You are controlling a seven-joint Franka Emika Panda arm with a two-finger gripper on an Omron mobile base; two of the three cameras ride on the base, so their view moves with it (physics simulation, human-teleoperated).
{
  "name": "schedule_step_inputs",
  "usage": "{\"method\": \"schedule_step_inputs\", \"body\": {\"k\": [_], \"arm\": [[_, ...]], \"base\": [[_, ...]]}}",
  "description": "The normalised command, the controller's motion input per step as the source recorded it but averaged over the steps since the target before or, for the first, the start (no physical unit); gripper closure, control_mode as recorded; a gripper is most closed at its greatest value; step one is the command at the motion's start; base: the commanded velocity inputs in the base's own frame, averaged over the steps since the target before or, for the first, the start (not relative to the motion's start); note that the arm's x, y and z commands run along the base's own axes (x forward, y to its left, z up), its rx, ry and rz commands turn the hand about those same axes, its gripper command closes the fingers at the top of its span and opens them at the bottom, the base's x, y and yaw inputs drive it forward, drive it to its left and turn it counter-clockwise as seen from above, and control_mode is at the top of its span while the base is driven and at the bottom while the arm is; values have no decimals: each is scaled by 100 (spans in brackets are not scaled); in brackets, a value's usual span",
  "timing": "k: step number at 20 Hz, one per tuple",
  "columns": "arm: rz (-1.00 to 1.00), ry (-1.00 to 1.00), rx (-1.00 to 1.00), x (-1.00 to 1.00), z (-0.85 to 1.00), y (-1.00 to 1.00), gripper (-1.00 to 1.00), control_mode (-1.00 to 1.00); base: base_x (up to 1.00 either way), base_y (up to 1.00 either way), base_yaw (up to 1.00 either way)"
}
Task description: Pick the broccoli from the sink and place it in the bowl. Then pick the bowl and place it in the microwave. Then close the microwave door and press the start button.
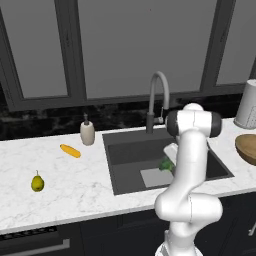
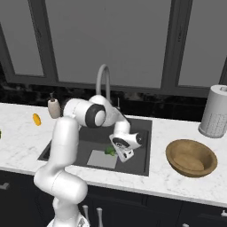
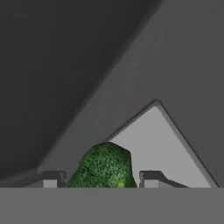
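Bumpy matt broccoli [image 3: 103, 168], smooth matt sink [image 1: 125, 150] (dark grey), grained wooden bowl [image 2: 191, 158], veined marble counter [image 1: 60, 180].

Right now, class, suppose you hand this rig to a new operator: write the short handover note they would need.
Gripper: down in the sink, a finger on each side of the broccoli; whether it has closed on it cannot be told.
Broccoli: on the sink floor, at the edge of the pale grey square.
Bowl: empty, on the counter right of the sink.
Done: nothing placed yet.
Left: grasp broccoli, put it in the bowl, bowl into microwave, close door, press start.
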Motion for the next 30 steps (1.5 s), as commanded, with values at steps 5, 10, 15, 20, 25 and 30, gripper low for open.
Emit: {"method": "schedule_step_inputs", "body": {"k": [5,10,15,20,25,30], "arm": [[-18,-8,7,-38,93,-3,100,-100],[-4,5,4,-45,100,-9,100,-100],[0,10,5,-65,100,-52,100,-100],[-1,0,6,-87,89,-77,100,-100],[-10,14,0,-74,91,-35,100,-100],[-23,22,-9,-41,63,-19,100,-100]], "base": [[0,0,0],[0,0,0],[0,0,0],[0,0,0],[0,0,0],[0,0,0]]}}
